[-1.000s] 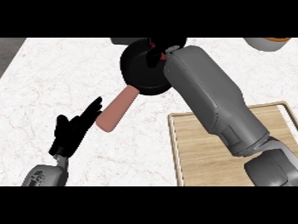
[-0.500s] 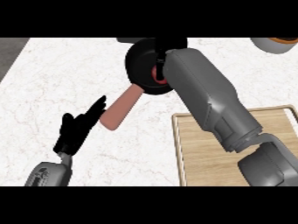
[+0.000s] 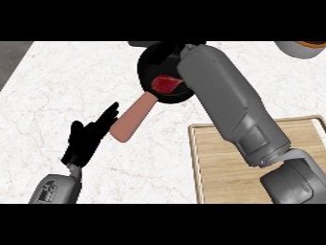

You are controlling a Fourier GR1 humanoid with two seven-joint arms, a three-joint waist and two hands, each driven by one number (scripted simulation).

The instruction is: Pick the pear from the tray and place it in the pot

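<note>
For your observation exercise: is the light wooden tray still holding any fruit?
No: the light wooden tray shows bare wood, and a red object lies inside the black pot.

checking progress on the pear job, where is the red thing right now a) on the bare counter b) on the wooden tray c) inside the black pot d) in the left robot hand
c: the red thing shows inside the black pot, while the wooden tray shows only bare wood beside the arm.
</note>
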